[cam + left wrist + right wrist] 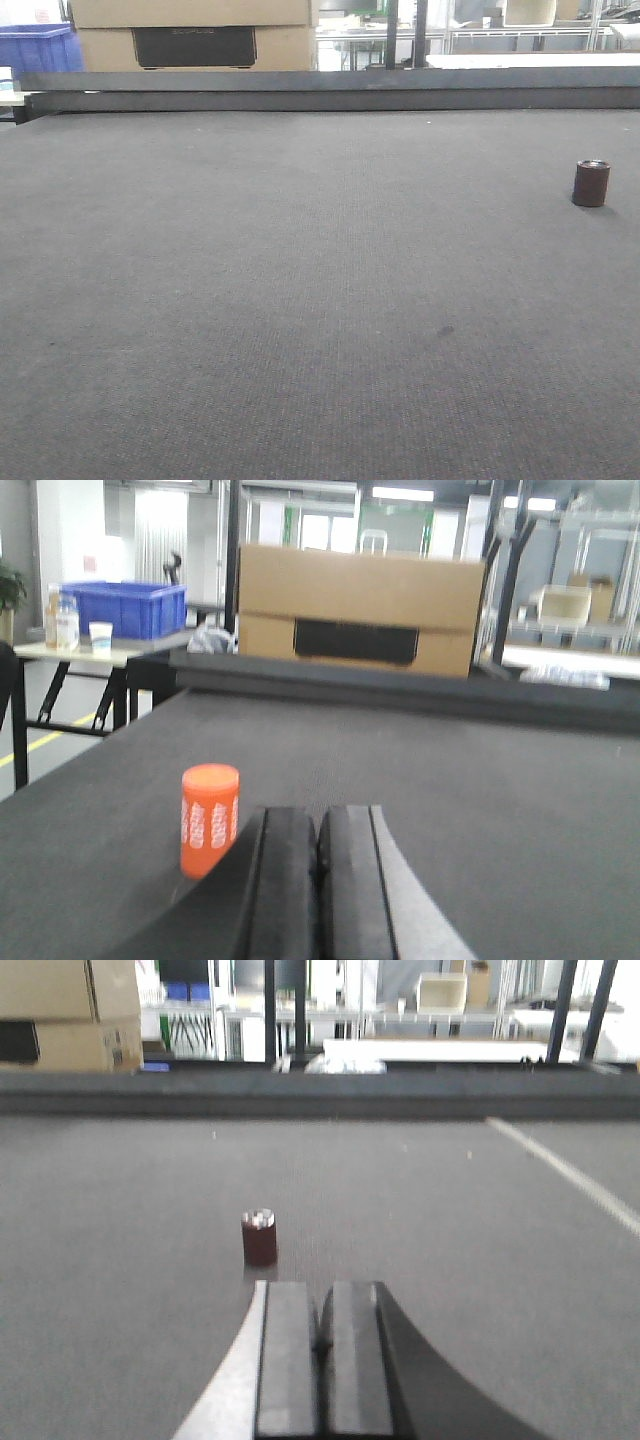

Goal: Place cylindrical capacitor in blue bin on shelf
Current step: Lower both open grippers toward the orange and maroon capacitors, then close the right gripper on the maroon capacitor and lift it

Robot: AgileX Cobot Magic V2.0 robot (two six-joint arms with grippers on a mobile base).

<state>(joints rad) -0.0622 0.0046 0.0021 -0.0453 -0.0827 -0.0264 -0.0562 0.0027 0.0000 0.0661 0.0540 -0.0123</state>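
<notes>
The cylindrical capacitor (591, 183) is a small dark brown cylinder with a greyish top rim. It stands upright on the dark mat at the right. It also shows in the right wrist view (259, 1237), just ahead and a little left of my right gripper (322, 1305), which is shut and empty. My left gripper (318, 825) is shut and empty, low over the mat. A blue bin (124, 608) sits on a side table at the far left; it also shows in the front view (36, 48). Shelf racks (450, 1000) show blurred far behind.
An orange cylinder with white markings (209, 818) stands just left of my left gripper. A raised dark rail (330, 88) borders the mat's far edge. A cardboard box (360, 608) stands behind it. A white line (570, 1172) crosses the mat at the right.
</notes>
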